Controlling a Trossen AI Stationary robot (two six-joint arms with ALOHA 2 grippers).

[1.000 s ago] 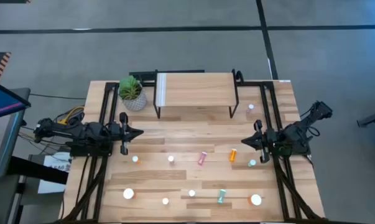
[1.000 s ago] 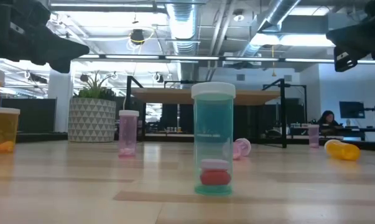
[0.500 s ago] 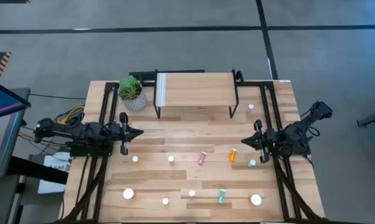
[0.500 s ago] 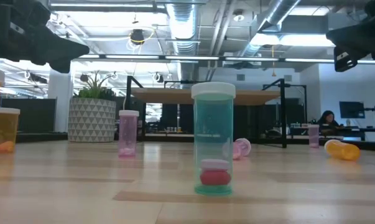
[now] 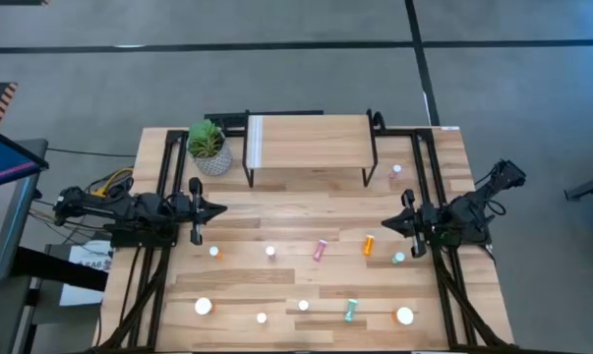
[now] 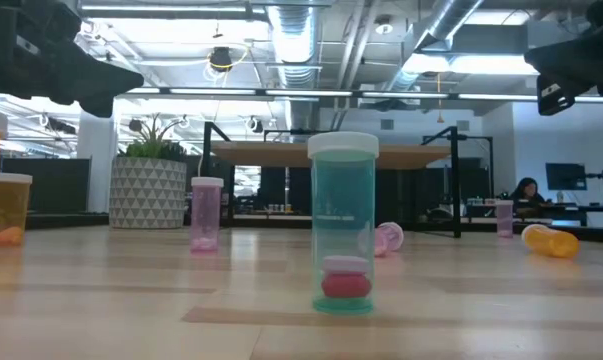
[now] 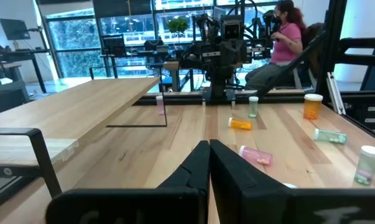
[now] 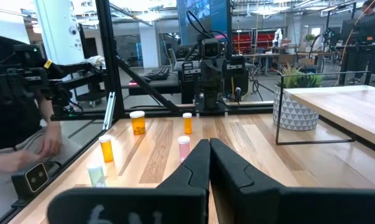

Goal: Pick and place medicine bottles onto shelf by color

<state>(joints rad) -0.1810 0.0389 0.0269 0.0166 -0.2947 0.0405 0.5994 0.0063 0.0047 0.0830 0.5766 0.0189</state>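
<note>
- Nothing has changed over the last second: both my arms sit where they were, every bottle lies as before, so the sorting has not begun.
- My left gripper (image 5: 199, 209) hovers at the table's left edge, fingers pressed together on nothing; my right gripper (image 5: 408, 225) mirrors it at the right edge, likewise clenched and empty.
- The shelf (image 5: 311, 143), a pale wood slab with a white strip on thin black legs, stands bare at the far side, beside a potted plant (image 5: 208, 146) in a patterned white pot.
- The medicine bottles are scattered across the near half of the tabletop: a pink bottle (image 5: 320, 250) and an orange bottle (image 5: 369, 244) on their sides, a teal bottle (image 6: 343, 223) upright.
- All are small smooth translucent plastic cylinders with white caps; I judge those lying down likely to roll.
</note>
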